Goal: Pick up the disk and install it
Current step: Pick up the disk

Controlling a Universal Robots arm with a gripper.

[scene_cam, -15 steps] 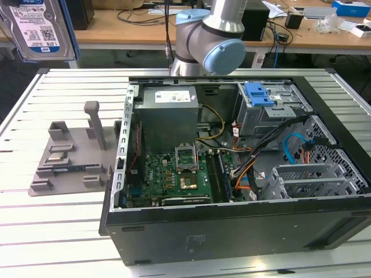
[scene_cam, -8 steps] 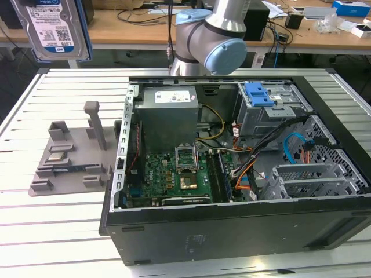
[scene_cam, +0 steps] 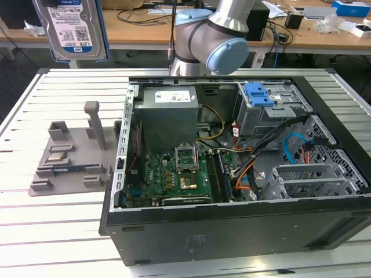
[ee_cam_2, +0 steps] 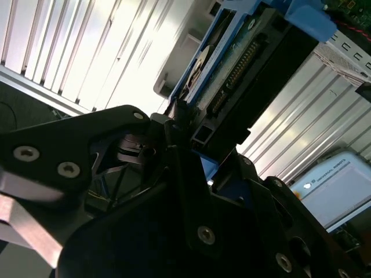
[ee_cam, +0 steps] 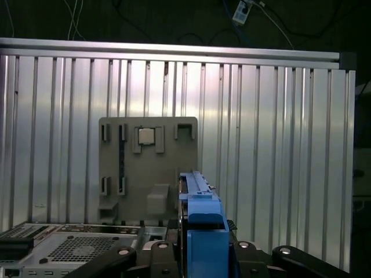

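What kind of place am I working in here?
Probably a robotics or electronics lab: an open computer case on a slatted aluminium table, and wooden desks strewn with cables behind.

Bright light is glaring off the ribbed aluminium table (scene_cam: 64, 226), washing its slats white towards the exterior view's left. Behind it, a long wooden desk (scene_cam: 145, 36) is carrying loose cables (scene_cam: 136, 14) and a blue box (scene_cam: 350, 8), while the floor (scene_cam: 14, 87) beneath is lying in shadow.
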